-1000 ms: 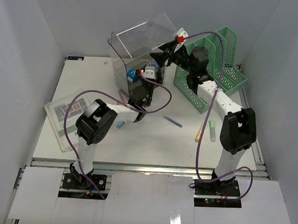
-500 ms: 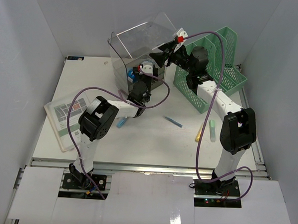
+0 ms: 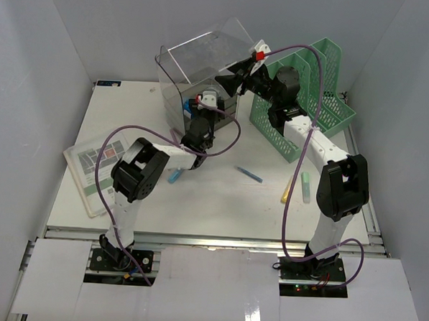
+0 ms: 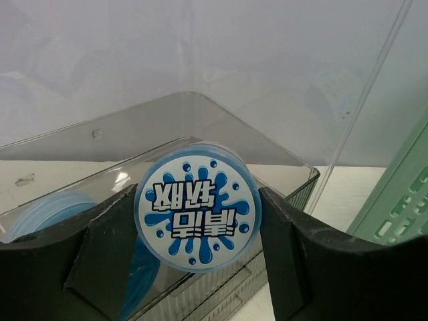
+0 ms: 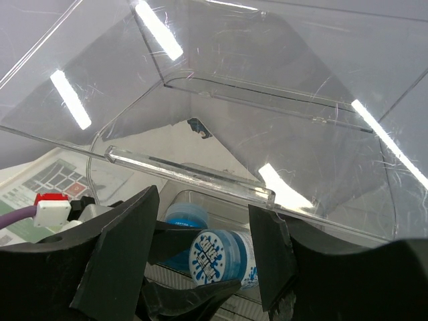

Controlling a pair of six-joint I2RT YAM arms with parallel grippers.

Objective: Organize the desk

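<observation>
Since a second before, the left arm had swung its wrist closer to the clear box (image 3: 173, 94), its elbow pulled in after it, while the right arm had kept its pose. From above, the table (image 3: 130, 116) was a broad, flat white rectangle with a metal rail along its near edge, spreading below and well beyond both pairs of fingers. The left fingers (image 3: 204, 102) hung at the box's open top, and the right fingers (image 3: 228, 78) sat just behind them at the raised lid (image 3: 206, 48). A green mesh rack (image 3: 303, 111) stood to the right of the right fingers. Nearer than both pairs, a blue pen (image 3: 249, 174) lay on the bare white.

At the left wrist, the fingers were open around a round blue tub (image 4: 197, 214) with a splash label, one finger on each side. A second blue tub (image 4: 50, 210) lay in the box, below and left of them. A strip of white table showed past the box on the right.

At the right wrist, the fingers stood wide apart with nothing gripped between them. The lid's clear lip ran across just past their tips; whether it touched them could not be told. Below them, the first tub sat beside the second one.
</observation>
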